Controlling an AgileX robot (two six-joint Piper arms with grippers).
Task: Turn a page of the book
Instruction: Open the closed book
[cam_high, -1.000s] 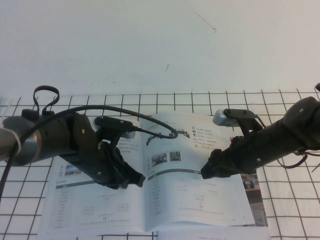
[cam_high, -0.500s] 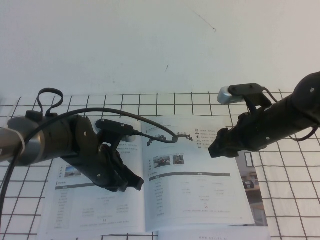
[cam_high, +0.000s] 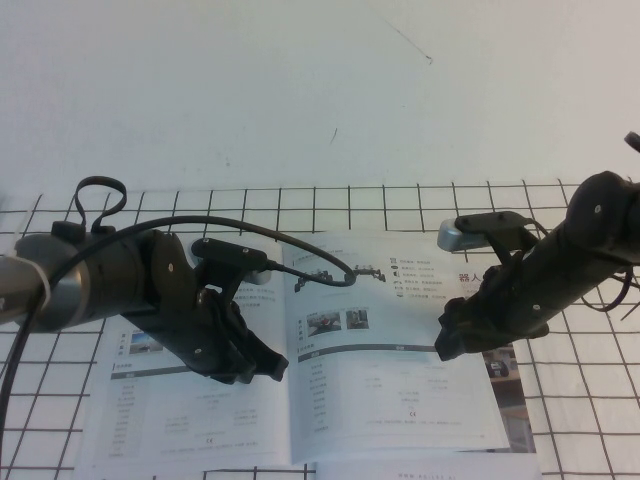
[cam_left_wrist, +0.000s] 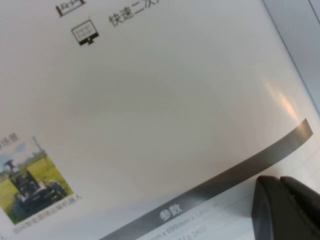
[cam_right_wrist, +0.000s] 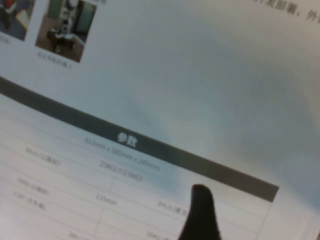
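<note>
Two hands — left hand (cam_high: 268, 365), right hand (cam_high: 447, 345) — over book (cam_high: 300, 400)

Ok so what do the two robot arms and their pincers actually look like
Both arms are matte black with rounded, tubular links. The left arm has a silver-grey band near its base, and black cables loop above it. Its left pincer is black and blocky. The right arm carries a small silver-grey camera module on a black bracket, and its right pincer is black too.

high overview, wrist close-ups of book (cam_high: 300, 370)
</note>
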